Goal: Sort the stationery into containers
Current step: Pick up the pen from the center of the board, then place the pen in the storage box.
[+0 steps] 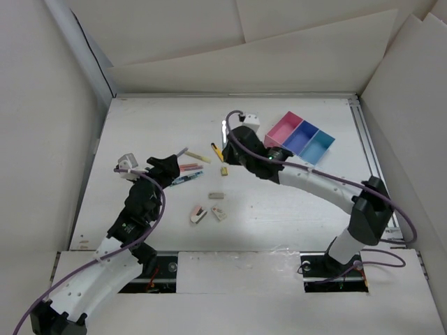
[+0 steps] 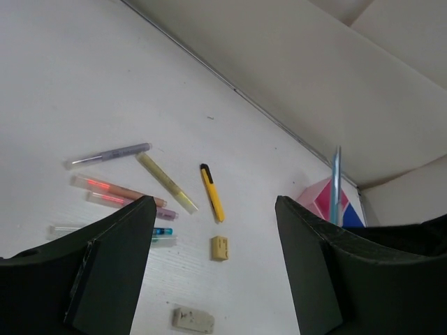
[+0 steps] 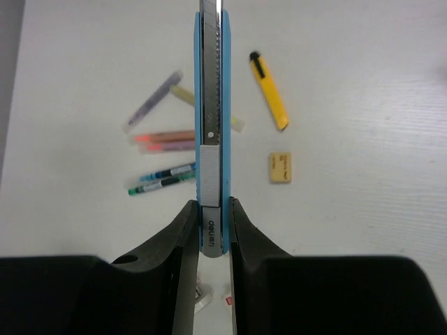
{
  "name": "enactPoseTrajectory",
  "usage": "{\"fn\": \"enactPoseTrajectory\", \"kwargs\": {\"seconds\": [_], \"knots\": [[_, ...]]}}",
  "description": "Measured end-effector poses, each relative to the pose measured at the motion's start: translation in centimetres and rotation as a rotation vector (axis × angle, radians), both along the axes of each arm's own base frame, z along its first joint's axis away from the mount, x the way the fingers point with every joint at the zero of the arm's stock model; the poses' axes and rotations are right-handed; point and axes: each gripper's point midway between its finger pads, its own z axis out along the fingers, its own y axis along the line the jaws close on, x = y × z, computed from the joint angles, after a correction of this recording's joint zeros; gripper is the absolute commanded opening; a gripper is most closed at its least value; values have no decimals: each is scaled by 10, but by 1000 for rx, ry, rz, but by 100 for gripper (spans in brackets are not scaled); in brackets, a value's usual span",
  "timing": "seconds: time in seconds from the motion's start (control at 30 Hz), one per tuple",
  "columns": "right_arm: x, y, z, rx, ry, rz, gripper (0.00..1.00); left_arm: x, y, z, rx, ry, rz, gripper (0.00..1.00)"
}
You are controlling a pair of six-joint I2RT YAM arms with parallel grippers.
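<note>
The right end effector [image 3: 209, 213] pinches a blue knife [image 3: 209, 105] at the frame's middle. The left end effector [image 2: 213, 206] is wide open.

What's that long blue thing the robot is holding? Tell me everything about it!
It is a slim light-blue cutter knife, plastic by the look of it. A silvery metal strip runs down its middle, with a ribbed whitish slider and tiny lettering near the held end. The right pincer is shut on that end, one finger on each side. The knife sticks straight out from the pincer, and nothing else touches it.
</note>
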Motion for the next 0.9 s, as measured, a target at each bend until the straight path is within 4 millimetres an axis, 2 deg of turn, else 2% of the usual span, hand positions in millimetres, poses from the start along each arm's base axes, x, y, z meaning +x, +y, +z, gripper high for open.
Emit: {"fn": "enactPoseTrajectory", "kwargs": {"seconds": [0.1, 0.2, 0.33, 0.4, 0.47, 0.53, 0.63, 0.9], "knots": [[24, -39, 24, 51, -31, -95, 0, 1, -10, -1, 15, -3, -52, 66], [61, -96, 35, 88, -54, -252, 0, 5, -23, -6, 36, 10, -109, 66], [101, -167, 30, 126, -56, -451, 0, 10, -40, -25, 83, 65, -189, 66], [113, -194, 22, 137, -42, -521, 0, 11, -47, -35, 104, 94, -225, 66], [126, -213, 13, 156, -25, -565, 0, 10, -52, -36, 109, 96, -250, 66], [134, -226, 1, 168, 2, -590, 0, 9, -55, -32, 104, 82, -268, 66], [140, -233, -16, 179, 45, -597, 0, 9, -57, -29, 104, 68, -282, 66], [144, -219, -33, 225, 104, -547, 0, 9, -61, -26, 104, 55, -302, 66]]}}
